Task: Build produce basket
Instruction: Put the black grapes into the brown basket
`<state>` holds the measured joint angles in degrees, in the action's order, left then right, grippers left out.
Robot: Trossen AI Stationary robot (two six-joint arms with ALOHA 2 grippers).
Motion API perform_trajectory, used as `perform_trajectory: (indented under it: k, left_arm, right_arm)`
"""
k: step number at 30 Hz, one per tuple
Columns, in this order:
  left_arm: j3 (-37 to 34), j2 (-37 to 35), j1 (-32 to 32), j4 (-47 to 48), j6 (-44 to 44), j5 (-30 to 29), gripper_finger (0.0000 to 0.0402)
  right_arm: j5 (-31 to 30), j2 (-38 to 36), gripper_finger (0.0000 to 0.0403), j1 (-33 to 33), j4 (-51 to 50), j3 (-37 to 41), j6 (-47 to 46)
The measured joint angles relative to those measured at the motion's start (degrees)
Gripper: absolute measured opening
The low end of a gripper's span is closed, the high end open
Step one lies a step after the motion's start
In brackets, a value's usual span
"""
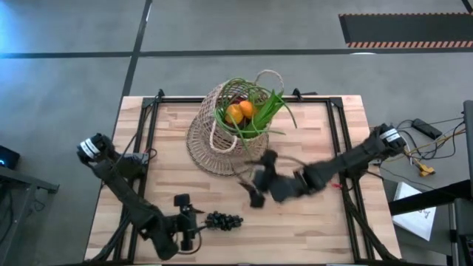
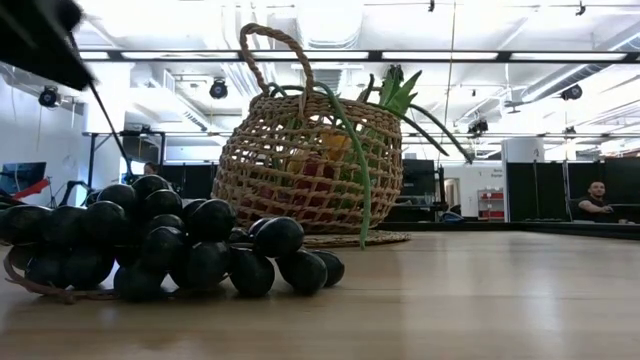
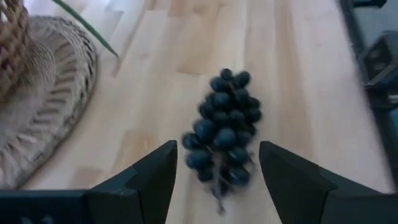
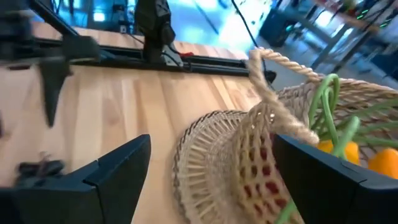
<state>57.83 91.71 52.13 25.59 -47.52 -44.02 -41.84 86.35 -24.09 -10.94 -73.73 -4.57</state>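
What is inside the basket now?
Inside the basket lie two oranges and long green stalks that stick out past the rim. Something red shows through the weave; anything deeper is covered.

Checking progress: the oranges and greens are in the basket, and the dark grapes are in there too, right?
Not the grapes. The high view shows the grapes lying on the table, in front of the open left claw. The oranges and greens are in the basket.

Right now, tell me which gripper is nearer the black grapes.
Left. The left gripper sits open right beside the grapes; the right gripper is farther off, open, by the basket.
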Motion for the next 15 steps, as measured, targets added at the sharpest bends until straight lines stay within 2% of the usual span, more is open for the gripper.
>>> perform_trajectory:
  k: [9, 15]
  left_arm:
    - [-1.66, 3.19, 4.82, -0.56, -11.51, -0.61, 0.0212]
    - [-6.98, 8.30, 4.25, -11.02, -20.95, -1.34, 0.0211]
  right_arm:
    - [-20.97, 1.50, 0.0329, -18.60, -1.64, 4.47, -14.24]
    - [-34.75, 5.37, 0.0329, -26.05, -1.69, 9.82, -26.46]
